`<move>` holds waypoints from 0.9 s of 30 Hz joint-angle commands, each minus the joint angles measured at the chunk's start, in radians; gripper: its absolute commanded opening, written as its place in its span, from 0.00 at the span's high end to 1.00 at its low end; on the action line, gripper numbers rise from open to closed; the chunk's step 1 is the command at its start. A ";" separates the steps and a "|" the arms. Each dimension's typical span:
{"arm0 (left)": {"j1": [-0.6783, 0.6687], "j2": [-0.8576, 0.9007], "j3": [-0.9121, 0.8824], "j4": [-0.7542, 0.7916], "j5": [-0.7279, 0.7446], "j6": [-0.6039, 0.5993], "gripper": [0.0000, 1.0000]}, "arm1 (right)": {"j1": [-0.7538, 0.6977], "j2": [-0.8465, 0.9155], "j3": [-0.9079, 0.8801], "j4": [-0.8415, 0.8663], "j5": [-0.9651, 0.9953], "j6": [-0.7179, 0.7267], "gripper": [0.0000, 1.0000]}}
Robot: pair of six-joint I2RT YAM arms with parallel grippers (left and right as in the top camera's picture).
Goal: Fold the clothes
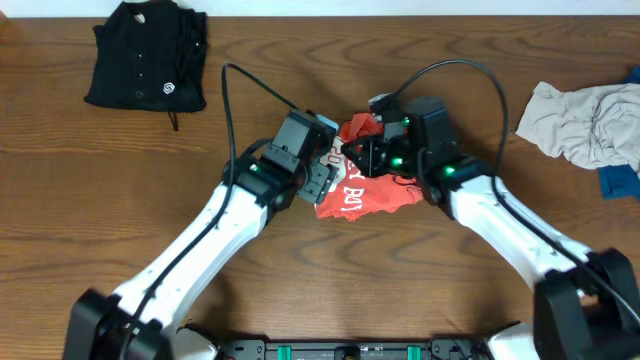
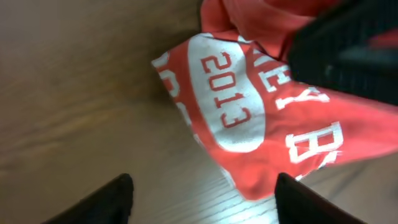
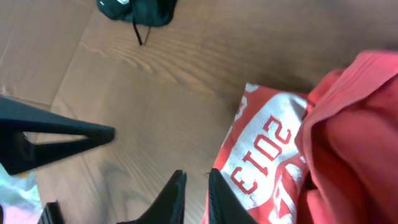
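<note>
The red-orange T-shirt [image 1: 368, 188] with white lettering lies crumpled at the table's middle. It also shows in the left wrist view [image 2: 249, 112] and the right wrist view [image 3: 273, 155]. My left gripper [image 1: 322, 180] is at the shirt's left edge; its fingers [image 2: 202, 199] are spread wide with bare wood between them and a shirt corner by the right finger. My right gripper [image 1: 366, 152] is over the shirt's far left part; its fingers [image 3: 196, 190] are nearly together, with only wood in the narrow gap and the shirt's edge just to their right.
A black buttoned shirt [image 1: 148, 55] lies folded at the far left and shows in the right wrist view [image 3: 137, 9]. A pale grey piece [image 1: 585, 120] and a blue piece [image 1: 620, 182] lie at the right edge. The wooden table [image 1: 120, 180] bears them.
</note>
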 commanded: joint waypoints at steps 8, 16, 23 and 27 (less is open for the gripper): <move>0.006 0.166 0.011 0.071 0.105 -0.035 0.51 | -0.015 0.116 0.005 -0.049 0.063 0.055 0.87; 0.006 0.272 0.011 0.159 0.259 -0.039 0.51 | -0.090 0.124 0.005 -0.210 0.246 -0.003 0.84; 0.006 0.333 0.011 0.189 0.259 -0.039 0.51 | -0.134 0.125 0.002 -0.264 0.352 -0.062 0.81; 0.006 0.366 0.011 0.193 0.259 -0.039 0.51 | -0.141 0.126 0.002 -0.249 0.404 -0.100 0.80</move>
